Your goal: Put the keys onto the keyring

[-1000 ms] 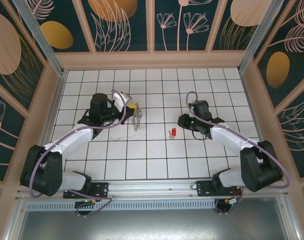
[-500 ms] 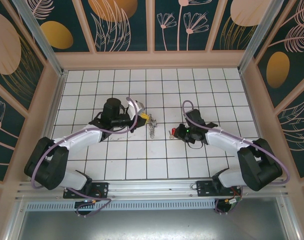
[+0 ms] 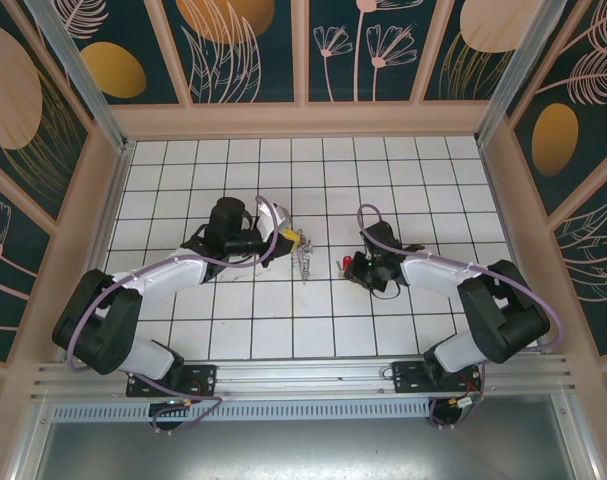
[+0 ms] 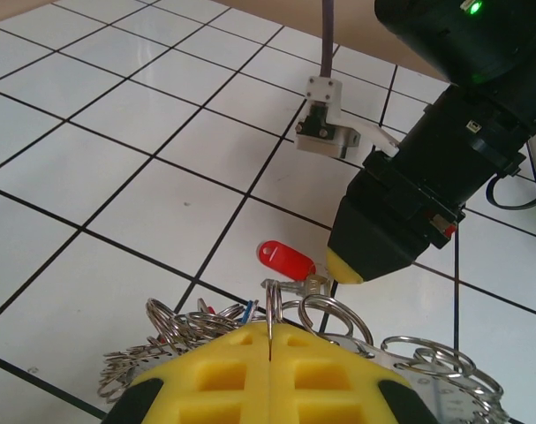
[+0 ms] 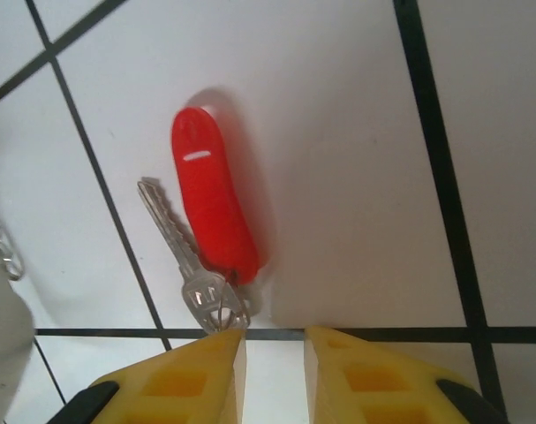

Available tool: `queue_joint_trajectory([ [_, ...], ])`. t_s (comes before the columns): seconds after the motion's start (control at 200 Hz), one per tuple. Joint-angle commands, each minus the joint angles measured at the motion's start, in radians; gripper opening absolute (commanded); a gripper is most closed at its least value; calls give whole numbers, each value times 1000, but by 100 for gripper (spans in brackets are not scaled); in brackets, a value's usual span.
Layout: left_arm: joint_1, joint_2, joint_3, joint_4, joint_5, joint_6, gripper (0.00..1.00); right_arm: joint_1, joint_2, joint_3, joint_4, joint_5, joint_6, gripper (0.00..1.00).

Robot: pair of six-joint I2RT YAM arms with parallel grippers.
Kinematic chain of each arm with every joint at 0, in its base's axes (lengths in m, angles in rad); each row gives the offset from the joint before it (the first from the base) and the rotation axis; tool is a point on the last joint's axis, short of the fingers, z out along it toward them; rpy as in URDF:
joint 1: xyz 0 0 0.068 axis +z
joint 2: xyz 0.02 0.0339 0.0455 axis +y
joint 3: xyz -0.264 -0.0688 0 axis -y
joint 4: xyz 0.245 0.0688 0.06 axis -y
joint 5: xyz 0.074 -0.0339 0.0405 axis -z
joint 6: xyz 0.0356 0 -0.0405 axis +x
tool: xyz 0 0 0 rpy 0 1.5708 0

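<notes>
Key (image 5: 210, 212): flat on the desk (image 5: 356, 132); my right tool (image 5: 274, 349), slightly apart, has moved up just to the right of it, left tool (image 4: 269, 344), clamped on the keyring (image 4: 175, 325), brought near, so a grasp likely comes next.

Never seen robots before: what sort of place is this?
Likely a robot test booth: left arm and right arm bolted to a rail beside a white tiled table, boxed in by leaf-patterned walls, with a keyring and red key as props.
</notes>
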Motion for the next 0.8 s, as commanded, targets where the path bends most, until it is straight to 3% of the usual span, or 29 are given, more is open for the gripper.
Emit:
queue_joint_trajectory([
  [0.0,-5,5,16,51,28,18,0,5,-14,30,4,24,23,25],
  [0.2,-6,7,19,51,21,23,0,23,-58,39,-16,63,19,27],
  [0.791,-7,16,33,42,24,19,0,34,74,109,-40,74,-9,23],
])
